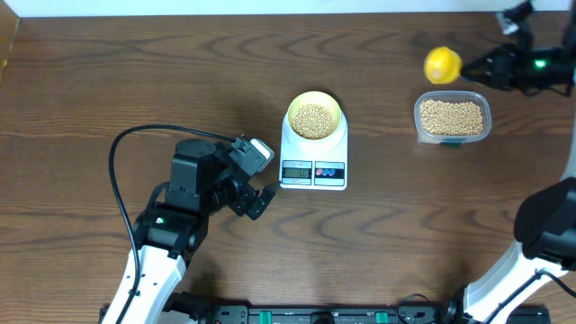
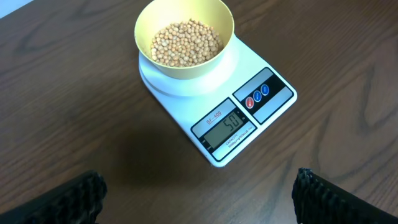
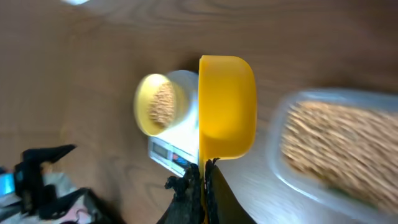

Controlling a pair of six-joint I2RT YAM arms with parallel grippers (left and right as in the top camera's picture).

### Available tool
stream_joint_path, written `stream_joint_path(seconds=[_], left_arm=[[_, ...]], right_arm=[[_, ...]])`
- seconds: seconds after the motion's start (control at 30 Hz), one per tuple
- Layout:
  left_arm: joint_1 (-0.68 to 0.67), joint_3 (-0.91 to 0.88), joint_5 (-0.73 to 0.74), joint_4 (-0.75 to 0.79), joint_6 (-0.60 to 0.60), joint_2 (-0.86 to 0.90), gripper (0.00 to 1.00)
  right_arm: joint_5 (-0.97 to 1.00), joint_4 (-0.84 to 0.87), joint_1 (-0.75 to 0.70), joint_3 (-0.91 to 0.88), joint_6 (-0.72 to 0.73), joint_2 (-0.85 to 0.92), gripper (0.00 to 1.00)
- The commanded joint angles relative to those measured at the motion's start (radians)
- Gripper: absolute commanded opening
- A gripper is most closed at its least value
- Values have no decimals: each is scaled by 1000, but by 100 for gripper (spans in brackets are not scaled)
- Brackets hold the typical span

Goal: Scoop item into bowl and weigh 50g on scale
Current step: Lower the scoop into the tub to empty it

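Now, we see tan beans (image 2: pixel 186 42) in bowl (image 2: pixel 186 71) on scale (image 2: pixel 205 102), table (image 1: pixel 135 72) all round, L gripper (image 2: pixel 199 198) spread wide, R gripper (image 3: pixel 202 180) clamping scoop (image 3: pixel 227 106).

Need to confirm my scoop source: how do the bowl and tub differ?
The bowl is round and pale yellow; the tub is clear and rectangular. The bowl sits on the scale; the tub on the table. Both hold beans.

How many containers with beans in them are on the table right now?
2: the yellow bowl on the scale at center, and the clear tub to its right. No others show.
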Motion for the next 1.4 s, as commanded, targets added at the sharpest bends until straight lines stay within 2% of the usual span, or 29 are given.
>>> stream_joint_path(seconds=[0.0,0.17,0.33,0.47,0.7,0.87,0.97,1.07,1.37], left_arm=[[4,11,12,1,3,-5,98],[4,11,12,1,3,-5,97],[4,11,12,1,3,-5,98],[4,11,13,1,3,-5,98],[4,11,13,0,3,-5,97],[4,11,13,1,3,-5,98],[4,11,12,0,3,-5,98],[4,11,12,0,3,-5,98],[4,11,12,1,3,-5,98]], right_arm=[[181,-13,-28,11,-26,-18,1],[297,9,-21,-36,-6,-17,1],[441,56,36,-101,84,-16,1],[604,81,124,-120,167,-16,1],[1009,111,305,-120,268,-16,1],[1176,106,391,-120,289,-16,1],[1189,105,409,-120,298,-16,1],[1152,103,404,-120,378,-16,1],[739,132,305,-120,531,-18,1]])
